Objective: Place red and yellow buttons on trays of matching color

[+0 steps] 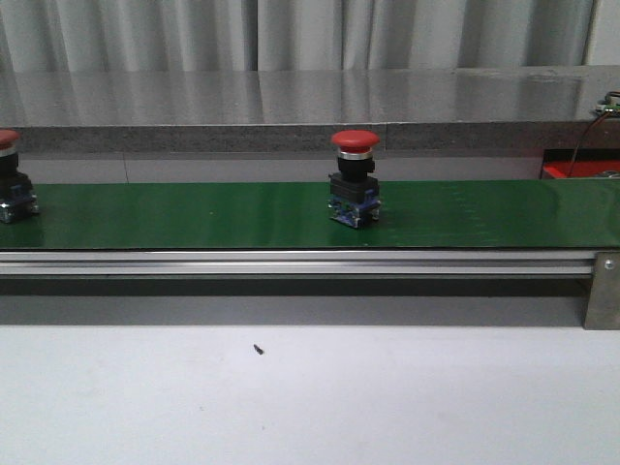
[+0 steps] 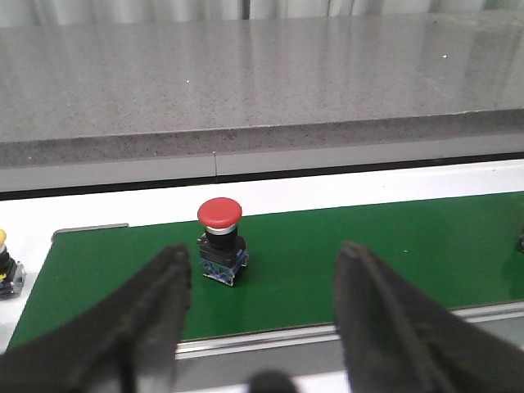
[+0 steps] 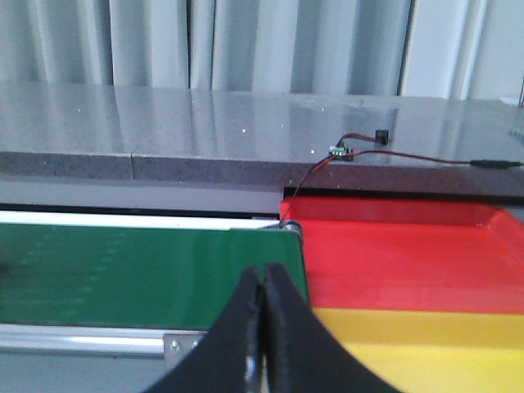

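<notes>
Nearest in the front view lies a pale grey tabletop with a tiny dark speck on it, and beyond that runs the silver aluminium side rail of a long green conveyor belt. On the belt, a little right of centre, stands a red mushroom-head push button on a black body with a blue base, upright and turned slightly askew; a second red-capped button of the same kind sits at the far left edge, partly cut off by the frame. In the left wrist view the black left gripper has its two fingers spread wide apart, holding nothing, and a red button stands on the belt beyond them, closer to one finger and touching neither; a small yellow-topped button peeks in at the picture's edge, off the green belt on the white surround. In the right wrist view the black right gripper has its fingers pressed together with nothing between them, hovering over the belt's end, where a red plastic tray and a yellow plastic tray lie side by side just past the belt. Farthest back run a grey speckled stone ledge and pale pleated curtains.
</notes>
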